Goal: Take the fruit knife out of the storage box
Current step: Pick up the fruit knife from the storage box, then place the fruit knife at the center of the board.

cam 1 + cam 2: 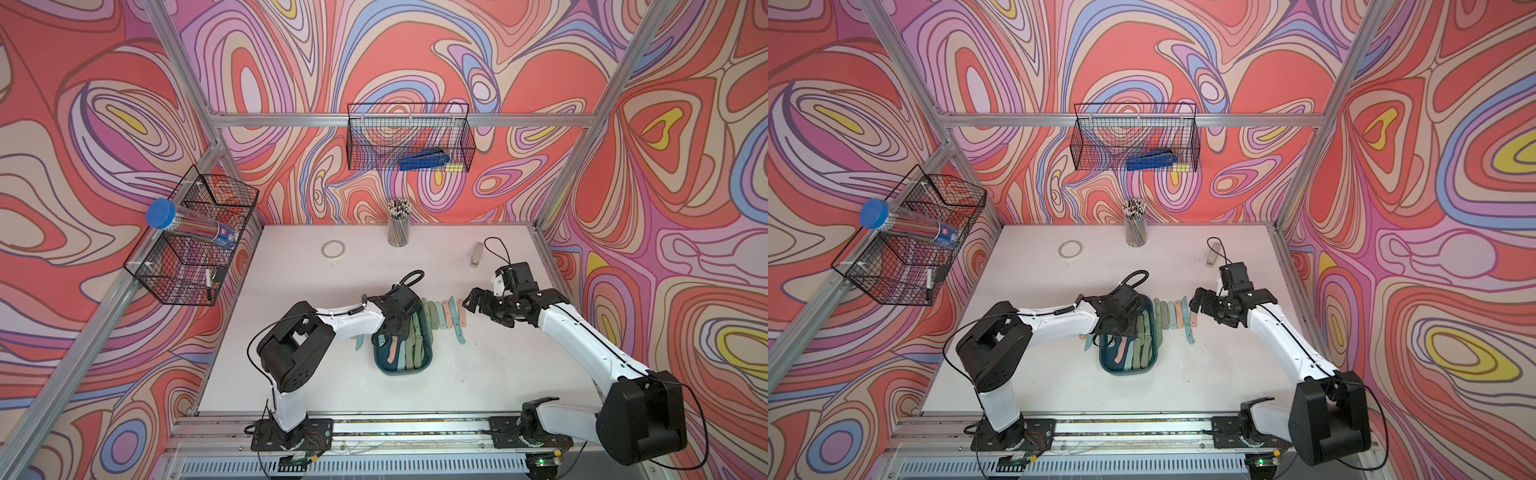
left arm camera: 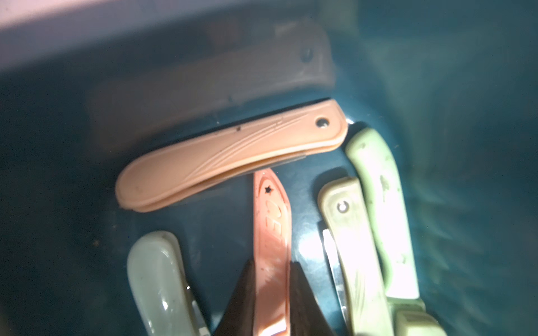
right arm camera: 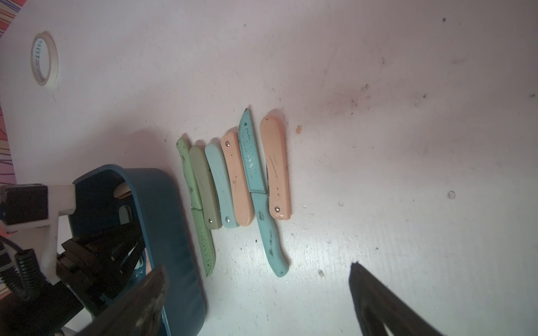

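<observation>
The storage box (image 1: pixel 1127 371) is crowded: folded knives (image 2: pixel 230 157) lie side by side across its floor, and the left tool (image 2: pixel 272 263) stands among them, clamped on a pink knife (image 2: pixel 272 221). Beside the box a row of knives (image 3: pixel 233 180) covers the table (image 1: pixel 332 395); nearer the front it lies bare.

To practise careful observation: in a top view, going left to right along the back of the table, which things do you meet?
Tape roll → cup of pencils → small whitish oblong object.
</observation>
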Motion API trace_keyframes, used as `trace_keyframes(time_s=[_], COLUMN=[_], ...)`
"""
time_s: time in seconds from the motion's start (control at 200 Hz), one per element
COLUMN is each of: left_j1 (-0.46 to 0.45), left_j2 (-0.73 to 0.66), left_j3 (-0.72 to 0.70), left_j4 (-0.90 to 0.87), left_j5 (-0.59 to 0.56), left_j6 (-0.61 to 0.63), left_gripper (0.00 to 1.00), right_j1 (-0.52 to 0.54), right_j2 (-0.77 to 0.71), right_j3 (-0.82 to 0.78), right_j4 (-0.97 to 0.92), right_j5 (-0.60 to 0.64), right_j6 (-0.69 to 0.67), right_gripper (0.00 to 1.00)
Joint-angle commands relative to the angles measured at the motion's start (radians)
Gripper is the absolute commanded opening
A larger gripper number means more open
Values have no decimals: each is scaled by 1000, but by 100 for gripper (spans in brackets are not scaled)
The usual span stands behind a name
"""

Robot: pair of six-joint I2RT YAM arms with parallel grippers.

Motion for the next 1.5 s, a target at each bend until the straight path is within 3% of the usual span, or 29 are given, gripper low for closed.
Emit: trace_keyframes(time_s=[0.0, 0.461, 0.936, 1.272, 1.497], left_j1=[3, 16, 268, 456, 464], left_j2=[-34, -210, -520, -568, -510], left_j3=[16, 16, -87, -316, -321], left_j4=[-67, -113, -195, -60, -32], left_j5=[5, 9, 81, 119, 144], left_j6=[8, 46, 150, 112, 131], left_gripper=[16, 19, 23, 22, 23], right_j1=[4, 2, 2, 3, 3], right_j2=[2, 3, 32, 43, 58], right_j3=[-6, -15, -25, -16, -13], right_j4=[16, 19, 47, 41, 47], right_j5=[-1, -2, -17, -23, -24], right_j6=[5, 9, 11, 0, -1], right_gripper=[98, 98, 98, 98, 98])
